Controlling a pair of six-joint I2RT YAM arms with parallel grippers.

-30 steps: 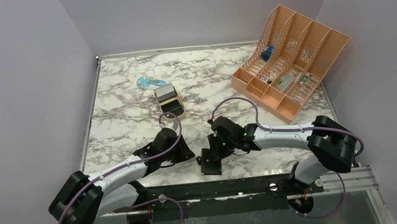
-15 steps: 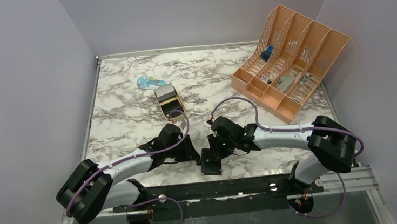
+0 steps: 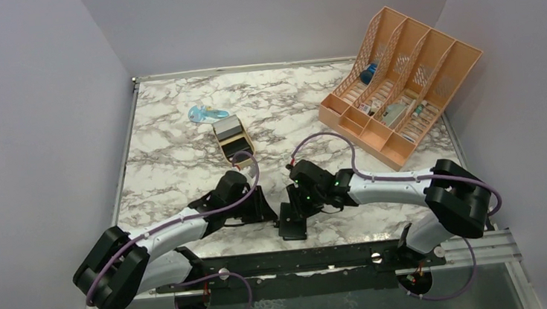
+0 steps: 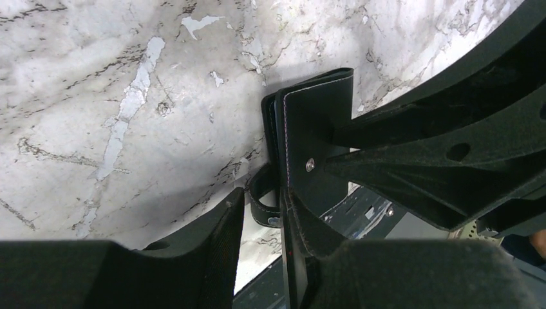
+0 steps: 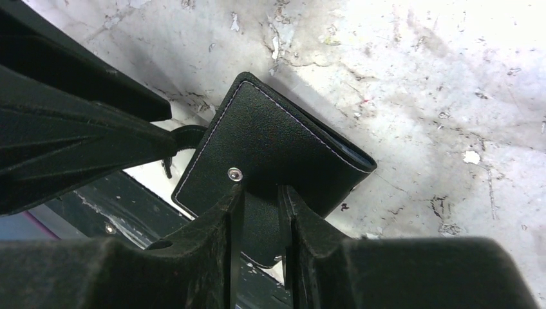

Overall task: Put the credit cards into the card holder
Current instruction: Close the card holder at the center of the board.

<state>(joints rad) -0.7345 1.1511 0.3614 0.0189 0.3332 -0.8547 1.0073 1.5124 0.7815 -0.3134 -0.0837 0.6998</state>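
Slightly open over the holder [image 5: 277, 141], lower centre in the top view, the right claw [image 5: 260, 199] faces likely light, floppy leather, best taken near the fold; left claw [image 4: 267, 215] straddles its edge, grip unclear.

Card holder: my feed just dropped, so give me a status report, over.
Right fingers slightly open over card holder. Left fingers astride its edge, gap showing. Holder folded, no card in view there. Nothing blocking it.
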